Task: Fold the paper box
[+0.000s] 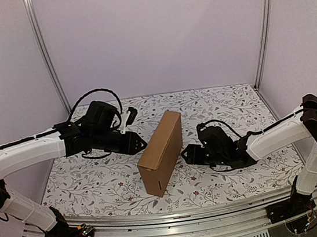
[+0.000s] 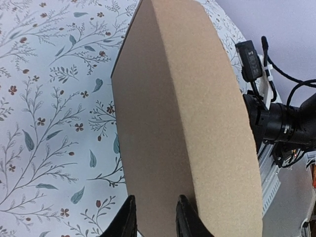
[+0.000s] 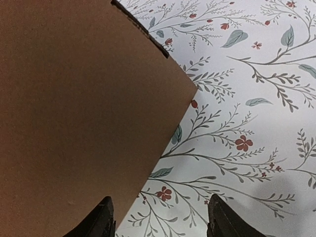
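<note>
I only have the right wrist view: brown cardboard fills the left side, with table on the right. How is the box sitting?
Observer: The box is closed up and stands on a long narrow side, between the two arms.
Operator: Where is the left gripper?
Observer: The left gripper is at the opposite side of the box from yours, its fingers only narrowly apart. I cannot tell whether they touch the cardboard.

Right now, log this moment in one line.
paper box: standing on edge | left end effector: fingers slightly apart at its face | right end effector: open beside its corner
</note>
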You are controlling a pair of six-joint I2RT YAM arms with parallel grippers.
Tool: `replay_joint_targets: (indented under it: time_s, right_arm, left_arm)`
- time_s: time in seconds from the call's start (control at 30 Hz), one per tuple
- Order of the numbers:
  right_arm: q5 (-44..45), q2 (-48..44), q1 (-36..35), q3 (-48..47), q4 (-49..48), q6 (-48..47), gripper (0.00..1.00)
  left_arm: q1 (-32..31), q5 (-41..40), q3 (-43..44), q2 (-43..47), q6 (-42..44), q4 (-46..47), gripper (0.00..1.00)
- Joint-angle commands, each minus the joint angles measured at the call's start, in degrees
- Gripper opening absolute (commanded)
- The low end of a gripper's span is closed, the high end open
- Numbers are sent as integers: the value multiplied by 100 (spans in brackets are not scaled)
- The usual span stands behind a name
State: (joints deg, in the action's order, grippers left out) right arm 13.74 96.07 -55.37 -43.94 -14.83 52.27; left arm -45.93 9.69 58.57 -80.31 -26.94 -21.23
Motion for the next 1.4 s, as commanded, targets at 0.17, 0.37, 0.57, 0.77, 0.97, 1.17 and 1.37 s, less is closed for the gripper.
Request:
replay_joint_targets:
  time_s: [0.17, 0.37, 0.57, 0.77, 0.97, 1.17, 1.37]
  right_arm:
    - [-631, 141, 31, 258, -591, 222, 25]
    - [-834, 579, 28, 109, -954, 505, 5]
    - [-1020, 955, 35, 16, -1344, 777, 0]
    - [-1118, 1158, 30, -114, -1468, 844, 0]
    - [-1018, 1082, 29, 95, -1488, 833, 0]
    - [-783, 764, 55, 611, -1494, 772, 0]
    - [-494, 219, 98, 1379, -1475, 743, 0]
  left_arm:
    - [88, 447, 354, -257, 38, 240, 22]
    - [38, 741, 401, -452, -88, 403, 19]
    - [-108, 891, 489, -651, -207, 558, 18]
    - [-376, 875, 647, -936, -265, 622, 17]
    - [-537, 814, 719, -1048, -301, 645, 16]
    - [-542, 772, 691, -1024, -302, 623, 16]
    - [-540, 717, 686, -1059, -244, 565, 16]
